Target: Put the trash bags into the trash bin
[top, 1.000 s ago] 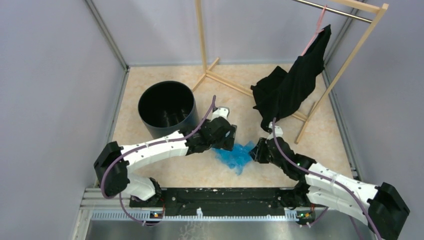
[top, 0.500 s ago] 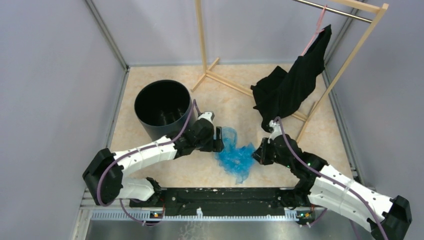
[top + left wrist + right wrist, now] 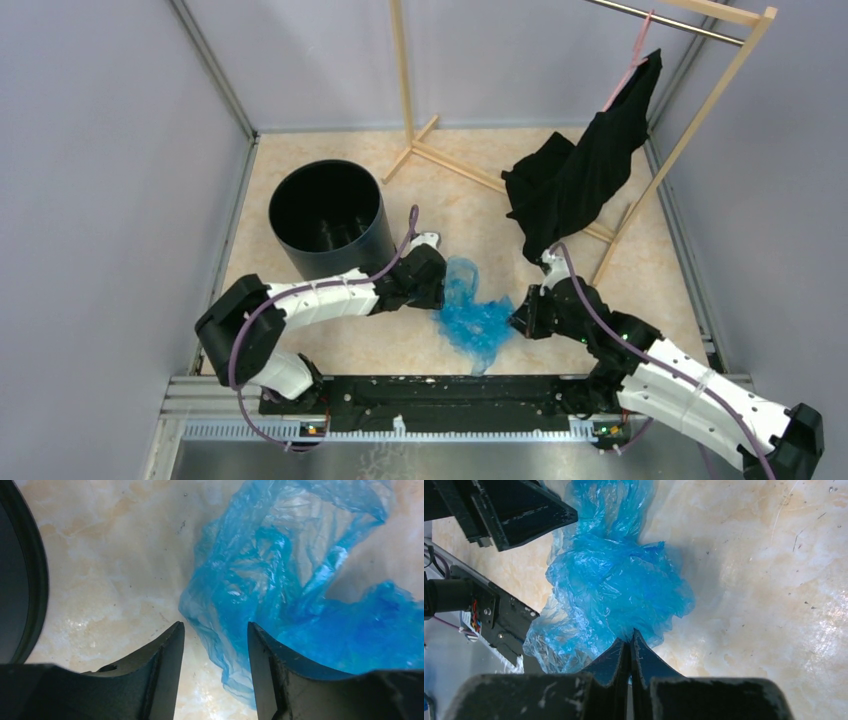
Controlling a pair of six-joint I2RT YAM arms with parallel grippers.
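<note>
The crumpled light-blue trash bag [image 3: 473, 318] lies on the marble floor between my two grippers. My right gripper [image 3: 517, 318] is shut on its right edge; in the right wrist view its jaws [image 3: 630, 636] pinch the blue film [image 3: 609, 580]. My left gripper [image 3: 442, 283] is open at the bag's upper left. In the left wrist view [image 3: 215, 630] a fold of the bag [image 3: 280, 580] hangs between the spread fingers, not gripped. The black trash bin [image 3: 327, 218] stands upright left of my left gripper, its wall at the left wrist view's left edge [image 3: 22, 575].
A wooden rack [image 3: 445, 155] stands at the back with a black cloth garment [image 3: 580, 175] hanging from its rail down to the floor, close behind my right arm. Grey walls enclose the floor on both sides. The black rail [image 3: 440, 390] runs along the near edge.
My left gripper has moved down and begun to close. The bag has sagged lower. My right gripper has closed on the bag and barely shifted.
</note>
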